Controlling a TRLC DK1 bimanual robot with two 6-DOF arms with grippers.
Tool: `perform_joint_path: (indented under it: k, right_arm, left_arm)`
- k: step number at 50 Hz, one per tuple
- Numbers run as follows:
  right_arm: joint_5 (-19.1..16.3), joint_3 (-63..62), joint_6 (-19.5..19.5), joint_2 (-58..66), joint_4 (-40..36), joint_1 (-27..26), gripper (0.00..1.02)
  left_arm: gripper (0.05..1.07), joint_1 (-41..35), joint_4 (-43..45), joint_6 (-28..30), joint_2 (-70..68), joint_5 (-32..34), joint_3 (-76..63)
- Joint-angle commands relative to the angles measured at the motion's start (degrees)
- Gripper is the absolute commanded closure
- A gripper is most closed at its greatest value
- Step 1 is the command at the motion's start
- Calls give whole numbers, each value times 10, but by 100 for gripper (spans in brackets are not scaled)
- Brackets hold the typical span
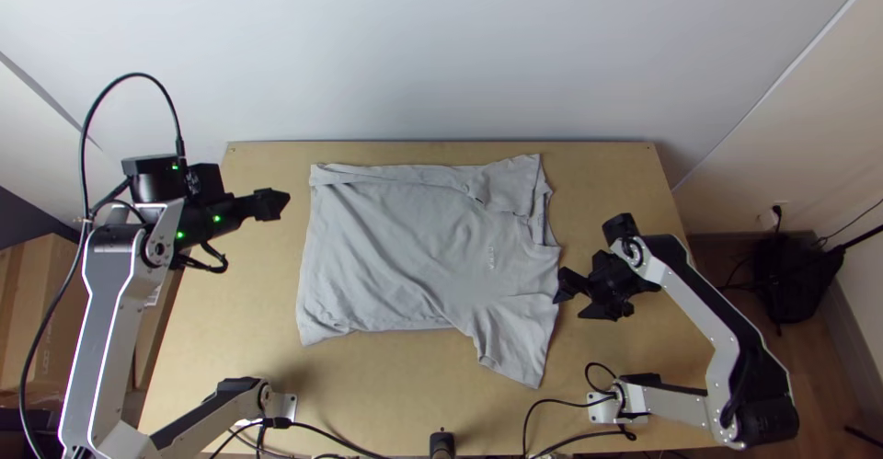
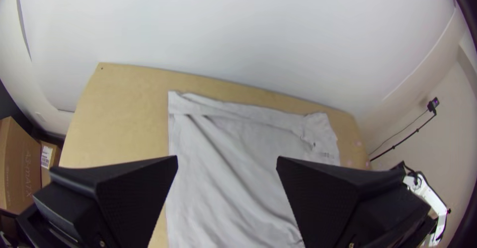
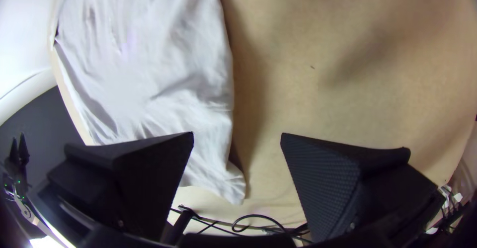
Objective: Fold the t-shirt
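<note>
Pale walls rise behind the wooden bench (image 1: 248,284), and brown cardboard boxes (image 2: 22,163) stand past its left side, one with printing on its face and a smaller one bearing a white label. The grey t-shirt (image 1: 395,247) lies on the bench with its hem to the left and collar to the right. Its far side is folded over in a long strip, far sleeve included; the near sleeve is spread toward the bench's near edge. A small mark on the chest could be lettering, too faint to make out. Bench wood shows all round the shirt, widest at its two ends. The left gripper (image 1: 283,201) is over the left part, apart from the hem, jaws wide open and holding nothing. The right gripper (image 1: 570,304) is just beside the collar end, toward the near sleeve, its jaws also wide apart and holding nothing.
</note>
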Motion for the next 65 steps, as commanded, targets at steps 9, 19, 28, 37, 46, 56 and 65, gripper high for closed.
perform_joint_path:
  k: [9,19,28,37,46,56,65]
  right_arm:
    - [-9,-11,-3,74,77,41,57]
    - [-7,-9,-3,61,119,51,100]
    - [-7,-12,-3,37,119,51,100]
    - [-7,-11,-3,20,118,51,100]
    - [-7,-11,-1,11,117,54,100]
    - [-8,-9,3,4,112,55,100]
    - [-8,-8,4,1,112,56,100]
  left_arm:
    - [12,-1,-118,95,-31,4,-76]
    - [12,6,-233,184,-33,-14,-171]
    - [12,1,-235,211,-37,-63,-265]
    - [12,2,-198,196,-4,-76,-307]
    - [22,3,-171,170,51,-76,-313]
    - [47,1,-102,148,71,-73,-343]
    - [47,-2,-83,128,102,-69,-343]
